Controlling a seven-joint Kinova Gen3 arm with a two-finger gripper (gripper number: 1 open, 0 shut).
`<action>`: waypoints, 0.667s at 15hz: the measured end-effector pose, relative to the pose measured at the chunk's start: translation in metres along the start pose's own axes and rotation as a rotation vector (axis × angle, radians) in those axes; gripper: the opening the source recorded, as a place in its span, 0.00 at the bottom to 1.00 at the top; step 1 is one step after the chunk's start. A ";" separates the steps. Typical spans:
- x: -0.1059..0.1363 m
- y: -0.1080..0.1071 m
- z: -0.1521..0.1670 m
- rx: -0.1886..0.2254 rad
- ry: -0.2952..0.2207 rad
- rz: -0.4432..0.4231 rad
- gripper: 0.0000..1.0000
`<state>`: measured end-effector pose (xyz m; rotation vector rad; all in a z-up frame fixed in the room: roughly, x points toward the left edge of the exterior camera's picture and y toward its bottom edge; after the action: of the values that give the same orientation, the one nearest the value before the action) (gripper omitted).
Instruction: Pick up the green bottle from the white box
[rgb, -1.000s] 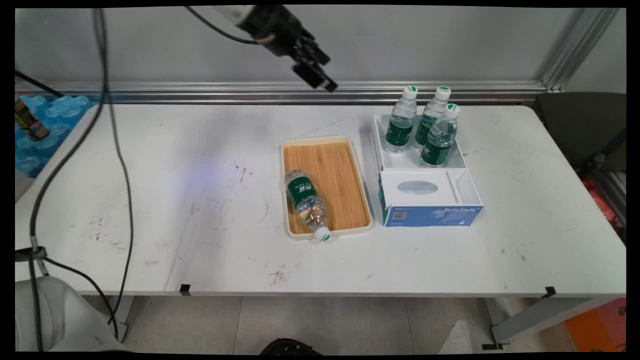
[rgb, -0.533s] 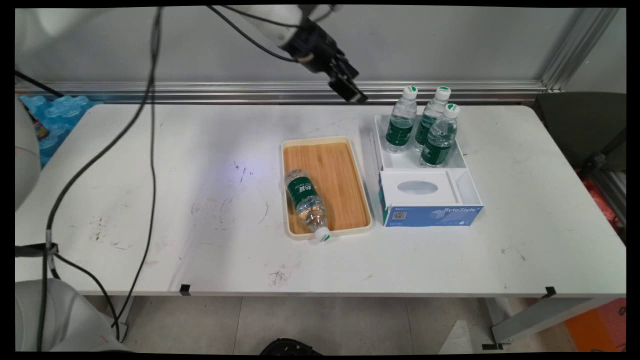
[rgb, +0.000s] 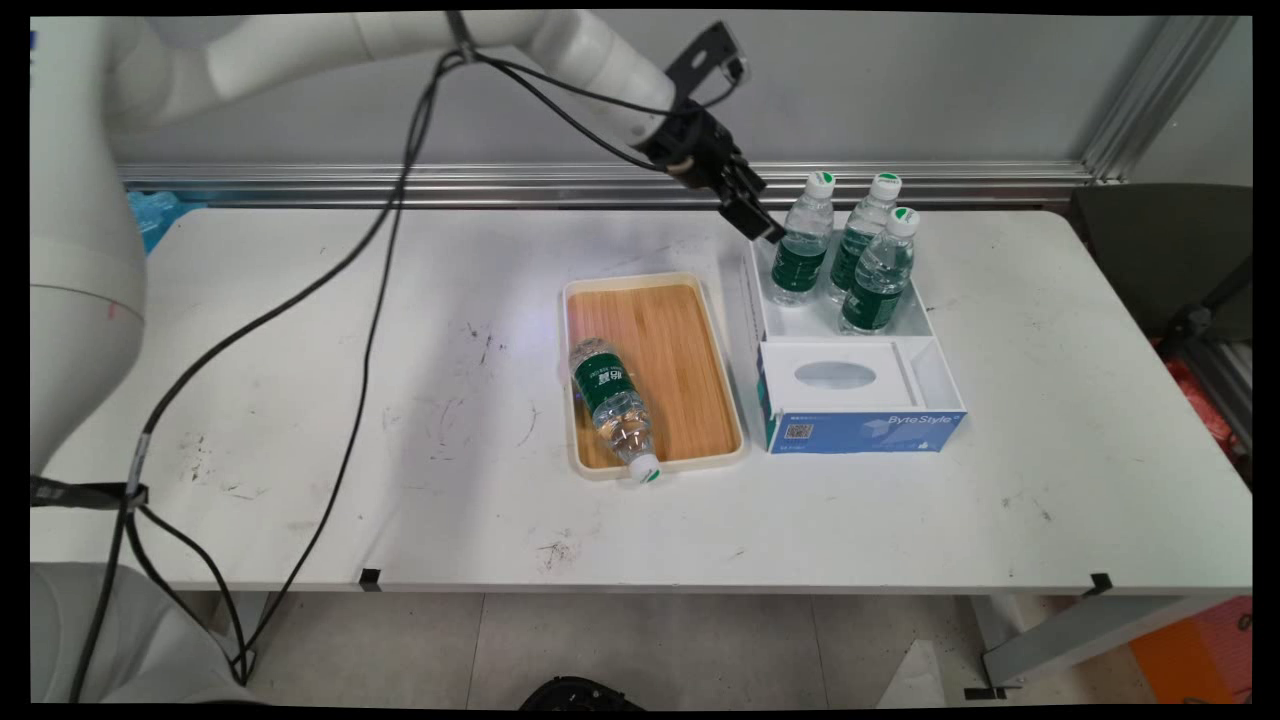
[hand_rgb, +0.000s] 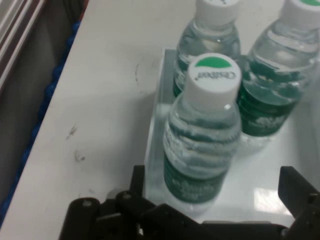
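Hovering with jaws wide just beside the nearest water bottle (hand_rgb: 202, 135), gripper (rgb: 757, 222) empty, that bottle upright between the fingers' line in the hand view. Standing with two more bottles (rgb: 868, 250) in the white box (rgb: 925, 325); fourth bottle (rgb: 611, 395) lying on the bamboo tray (rgb: 690, 340) left of the box.

In the hand view the fingers (hand_rgb: 299, 192) run off the bottom edge, but their tips are in sight, and the nearest water bottle (hand_rgb: 202, 135) hides part of the one behind it (hand_rgb: 206, 35). A third bottle (hand_rgb: 280, 65) is cut by the top and right edges. In the main view the tissue box's (rgb: 860, 430) small print is too small to read.
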<state>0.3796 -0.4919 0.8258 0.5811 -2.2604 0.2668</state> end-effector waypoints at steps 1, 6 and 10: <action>0.000 -0.001 0.009 -0.001 0.003 0.000 1.00; 0.002 -0.006 0.043 -0.007 0.021 -0.008 1.00; 0.002 -0.007 0.059 -0.009 0.033 -0.014 1.00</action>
<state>0.3441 -0.5199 0.7874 0.5829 -2.2242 0.2573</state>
